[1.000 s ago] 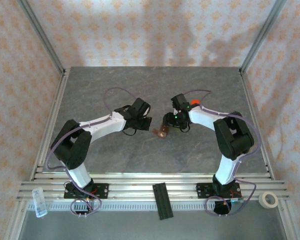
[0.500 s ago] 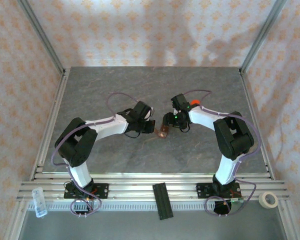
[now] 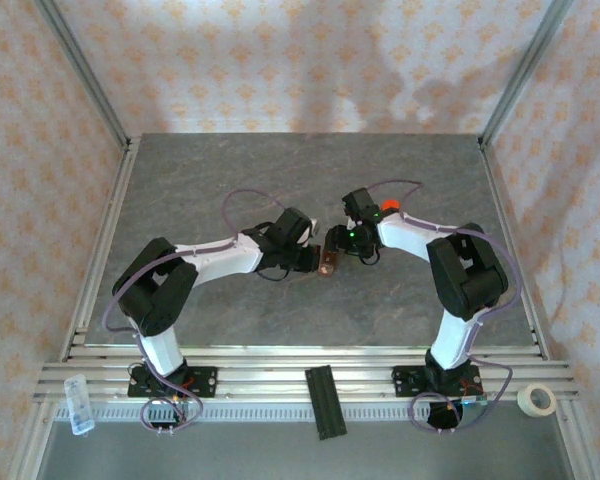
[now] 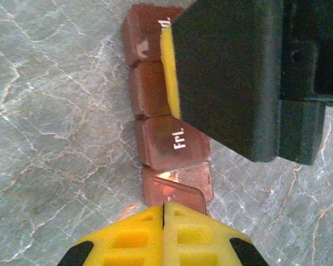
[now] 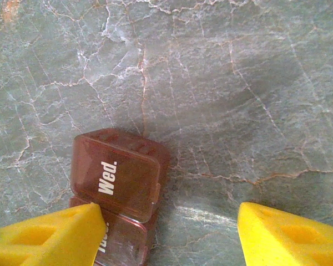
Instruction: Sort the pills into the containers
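Sorting has not visibly begun. The container strip [image 3: 327,264] lies near the centre of the worktop [image 3: 210,170], between the two arms and well clear of all four edges. Its reddish-brown compartments carry day labels. The Wed. lid [image 5: 115,177] and the Fri. lid [image 4: 175,141] lie flat and closed. The end compartment [image 4: 175,194], nearest the left gripper, looks brighter and may have its lid slightly raised; this cannot be confirmed. Whether any compartment holds a pill cannot be told through the tinted lids. On this evidence, opening the lids and placing all the pills remain to be done.

Left gripper [image 4: 164,224]: fingers are pressed together and hold nothing. The tips are just beside or touching the end compartment; which cannot be told.

Right gripper [image 5: 167,235]: fingers are spread apart and hold nothing. One finger [image 5: 50,233] rests against the strip at the compartment next to Wed. The other finger [image 5: 288,233] stands well apart over bare worktop. This appears to brace the strip rather than grip it.

Differences from one second ago:
- The left arm has extended toward the right edge of the worktop, which brings its closed gripper from well apart to the end of the strip.
- The strip and the right arm remain in place.
- Both gripper openings are unchanged.
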Robot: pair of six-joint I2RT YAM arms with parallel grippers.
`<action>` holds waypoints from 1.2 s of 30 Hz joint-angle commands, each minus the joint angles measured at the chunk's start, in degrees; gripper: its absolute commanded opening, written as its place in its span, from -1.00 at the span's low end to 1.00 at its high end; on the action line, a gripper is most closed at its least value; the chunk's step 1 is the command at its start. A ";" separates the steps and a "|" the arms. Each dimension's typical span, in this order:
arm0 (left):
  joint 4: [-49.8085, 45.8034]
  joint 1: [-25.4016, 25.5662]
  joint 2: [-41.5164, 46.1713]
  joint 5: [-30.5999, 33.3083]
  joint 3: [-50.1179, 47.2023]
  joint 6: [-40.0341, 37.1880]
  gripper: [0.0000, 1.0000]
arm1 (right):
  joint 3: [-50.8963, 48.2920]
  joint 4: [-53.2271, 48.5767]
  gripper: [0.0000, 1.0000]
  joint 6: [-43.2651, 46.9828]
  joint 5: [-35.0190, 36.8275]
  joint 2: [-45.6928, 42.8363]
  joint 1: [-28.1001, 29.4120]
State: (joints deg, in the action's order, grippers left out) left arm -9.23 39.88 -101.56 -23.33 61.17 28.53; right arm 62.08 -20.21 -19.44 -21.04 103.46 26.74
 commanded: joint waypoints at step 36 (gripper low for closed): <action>-0.26 5.20 -7.47 3.63 6.40 -0.58 -1.00 | -3.44 -2.43 0.29 -0.02 2.68 3.33 0.24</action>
State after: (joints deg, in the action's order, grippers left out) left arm -9.15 44.25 -107.85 -21.98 65.98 28.67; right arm 61.63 -19.46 -19.46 -21.54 103.44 26.59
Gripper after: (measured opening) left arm 0.052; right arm 0.647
